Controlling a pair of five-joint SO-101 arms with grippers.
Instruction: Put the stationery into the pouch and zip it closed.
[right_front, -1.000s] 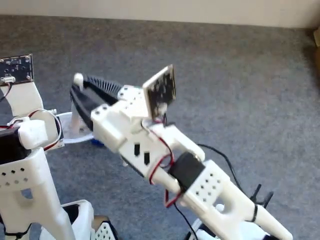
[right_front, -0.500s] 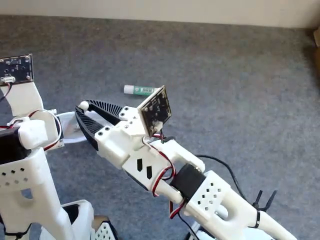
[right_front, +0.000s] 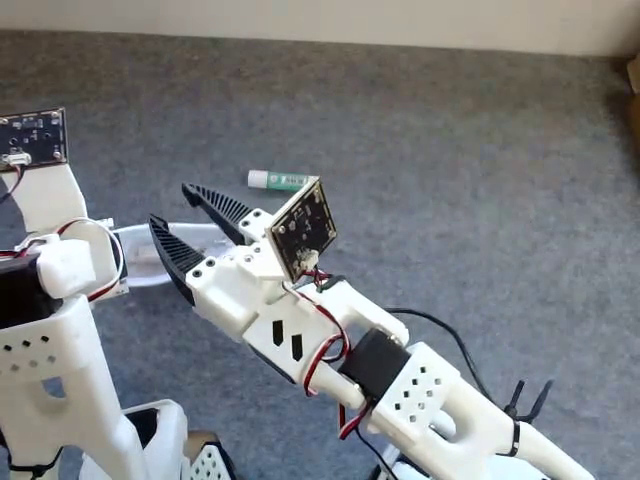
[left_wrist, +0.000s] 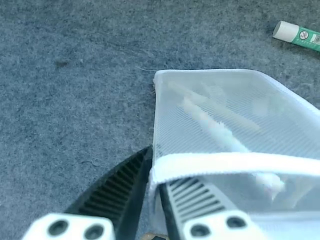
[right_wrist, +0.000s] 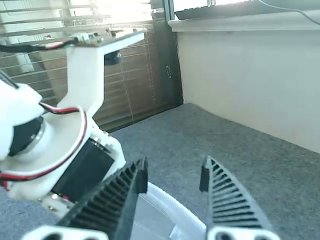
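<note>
A white mesh pouch (left_wrist: 220, 120) lies on the grey carpet with long white stationery inside it. My left gripper (left_wrist: 157, 167) is shut on the pouch's white rim band (left_wrist: 225, 162). A green glue stick (left_wrist: 297, 36) with a white cap lies loose on the carpet beyond the pouch; in the high view the glue stick (right_front: 280, 180) is just past my right arm. My right gripper (right_front: 168, 204) hangs open above the pouch (right_front: 150, 255), nothing between its fingers. In its own view the right gripper (right_wrist: 174, 162) stands over the pouch rim (right_wrist: 172, 212).
The left arm's white body (right_front: 55, 300) stands at the near left, close beside the right gripper; the left arm (right_wrist: 55, 145) also looms in the right wrist view. Black cables (right_front: 450, 335) trail by the right arm's base. A wall (right_front: 320, 20) runs along the far edge.
My right gripper came down a little and opened. A small white thing at its fingertips is gone from them. The glue stick has come into sight behind it.
</note>
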